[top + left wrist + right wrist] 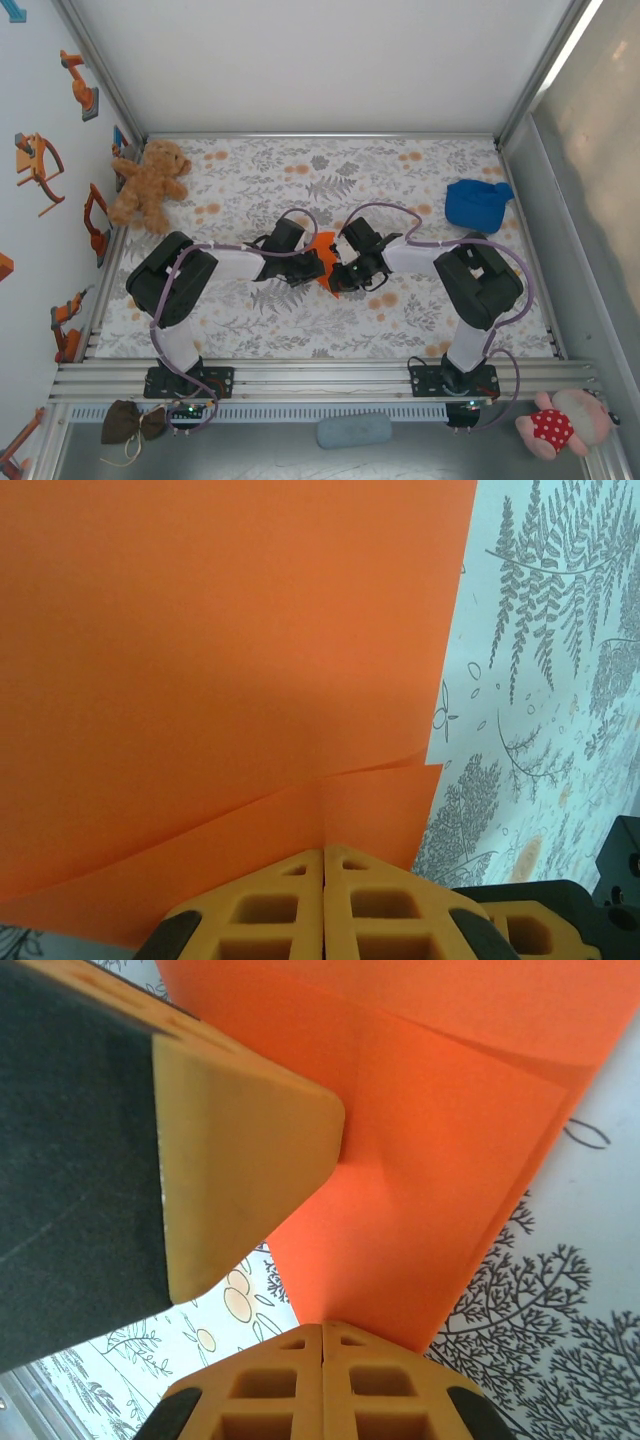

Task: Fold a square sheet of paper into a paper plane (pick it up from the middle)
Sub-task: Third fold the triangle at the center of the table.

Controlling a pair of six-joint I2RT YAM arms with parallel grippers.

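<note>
Left pincer [323, 853] and right pincer [322, 1329] pinch the paper [322, 244] — teddy bear [150, 185], blue cloth [477, 203] well apart.

I get top camera high behind near tabletop [300, 330] edge, looking down, far. Wrist cameras both close on orange paper [230, 660], mid-tabletop overhead.

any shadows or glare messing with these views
Top external: a bright glare strip runs down the upper right corner; the table is evenly lit. Left wrist: a soft shadow darkens the orange paper just above the left end effector. Right wrist: no glare, and the paper's creases read sharp above the right end effector.
</note>
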